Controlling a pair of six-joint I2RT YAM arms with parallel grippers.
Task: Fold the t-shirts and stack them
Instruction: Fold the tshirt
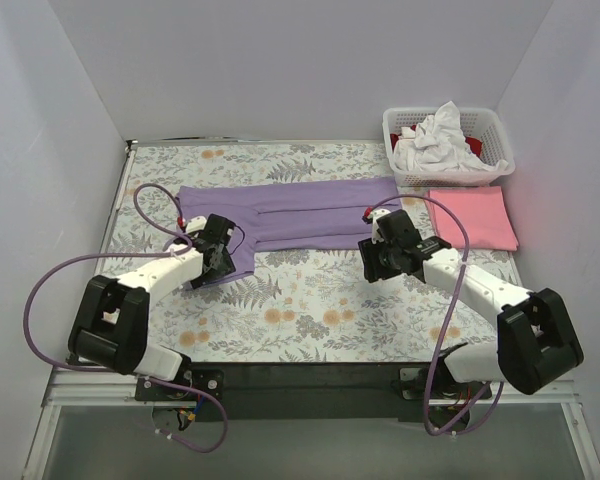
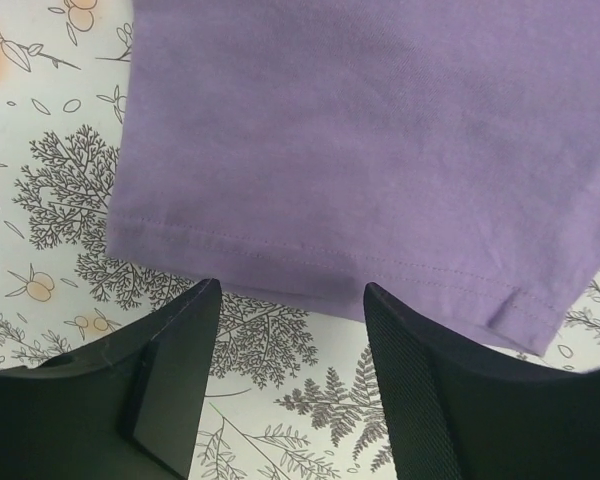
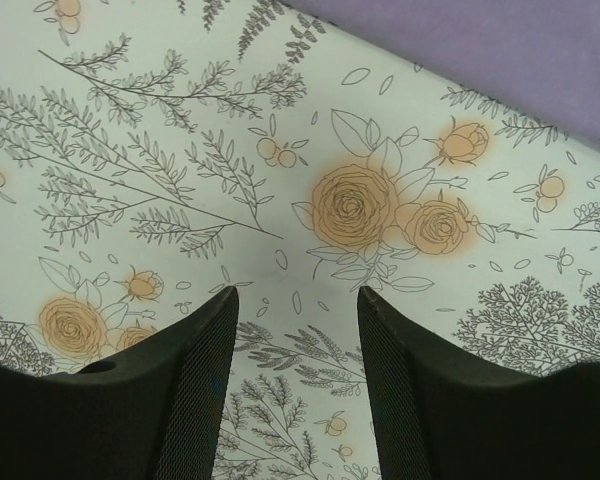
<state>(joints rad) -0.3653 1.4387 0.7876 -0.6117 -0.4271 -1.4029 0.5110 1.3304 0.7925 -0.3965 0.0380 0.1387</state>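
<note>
A floral-patterned cloth (image 1: 310,310) covers the table, with plain white walls (image 1: 280,60) around it. In the middle of the top view, the lavender t-shirt (image 1: 300,215) lies folded into a long flat band with a smooth stitched hem. At the right, a folded pink t-shirt (image 1: 472,218) lies below the white basket (image 1: 500,140), which holds a crumpled white t-shirt (image 1: 435,140) and a red t-shirt (image 1: 473,147). The left gripper (image 2: 291,288) is spread and empty at the lavender hem. The right gripper (image 3: 297,292), also spread and empty, is over bare cloth.

I had the top camera high at the near edge, looking down on the whole floral cloth (image 1: 310,300). Both wrist cameras pointed down, very close; each caught the purple t-shirt (image 1: 290,215) edge, as top did.
</note>
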